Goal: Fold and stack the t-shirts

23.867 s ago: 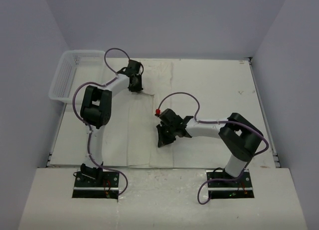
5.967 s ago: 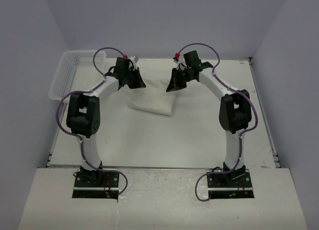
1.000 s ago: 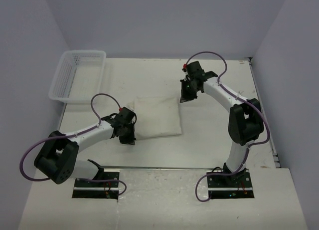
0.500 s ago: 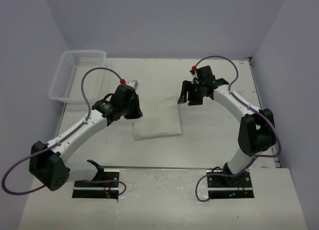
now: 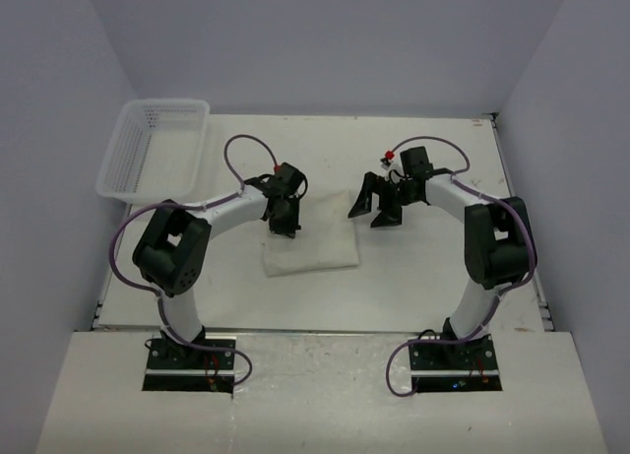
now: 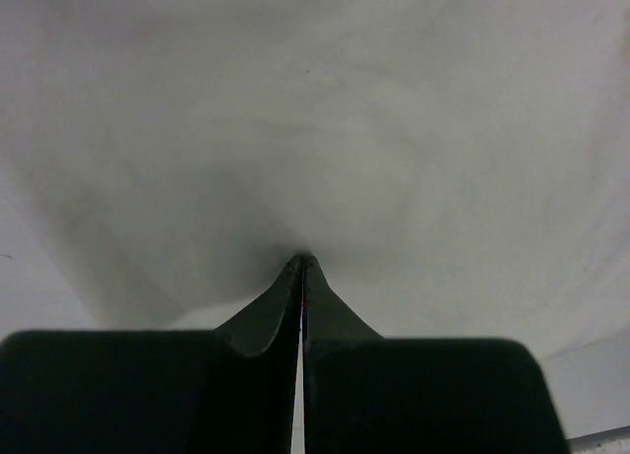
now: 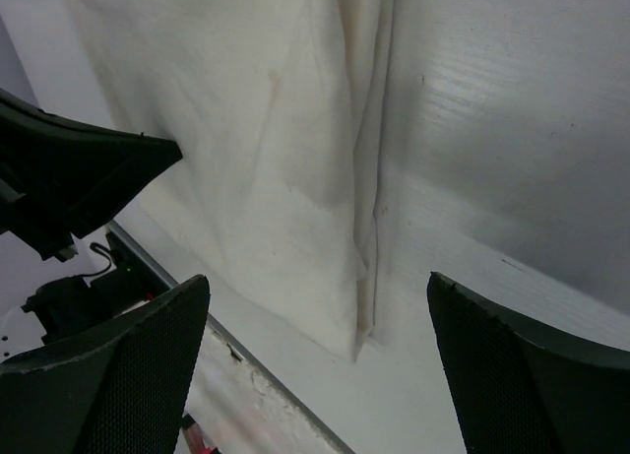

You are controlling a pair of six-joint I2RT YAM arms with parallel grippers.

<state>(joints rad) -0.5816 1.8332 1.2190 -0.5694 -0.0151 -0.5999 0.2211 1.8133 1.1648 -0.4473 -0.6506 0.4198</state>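
Folded cream cotton t-shirt (image 5: 315, 249), pale rectangle at centre frame on white table (image 5: 423, 277), left gripper (image 5: 283, 224) jaws pressed together, tips on its left-middle part, right gripper (image 5: 378, 208) jaws spread beside upper-right corner.

No readable text, labels, brand marks or numbers anywhere in view: none on the arms, cloth, basket or desk.

A folded t-shirt (image 5: 310, 247) lies on the bench (image 5: 423, 277). The left pincer (image 5: 283, 225) sits on it, left of its middle. The right pincer (image 5: 375, 207), fingers spread, hangs at its far-right corner.
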